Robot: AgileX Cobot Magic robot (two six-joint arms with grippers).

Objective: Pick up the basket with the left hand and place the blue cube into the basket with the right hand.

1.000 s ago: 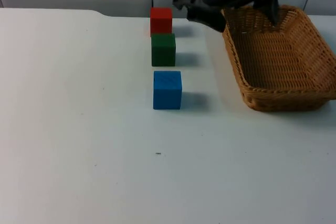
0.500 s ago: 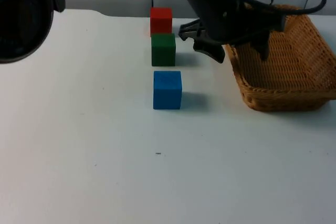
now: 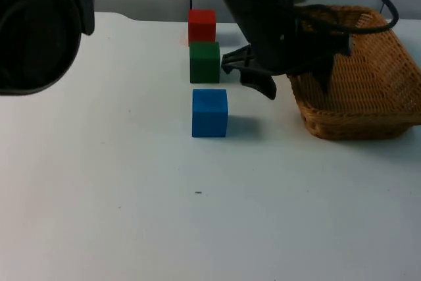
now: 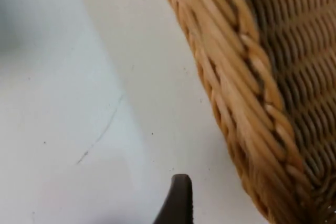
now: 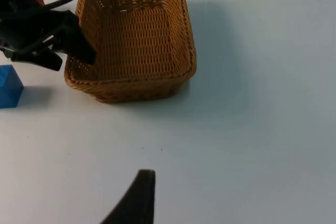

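At the top view's upper right, the left hand hangs spread astride the near left rim of the woven wicker basket, not yet gripping. Next it must pinch that rim and lift. The blue cube sits mid-table; whether the waiting right hand is spread I cannot tell.

The left arm is showing glossy black housings, with a large rounded joint casing and a grey link bearing pale lettering too blurred to read. The left gripper is presenting as matte black, its jaws standing apart as two broad, chunky, blunt-ended fingers. One fingertip is appearing dark with a rounded end. The right gripper is showing one black, blade-like fingertip narrowing towards a blunt, squared end.
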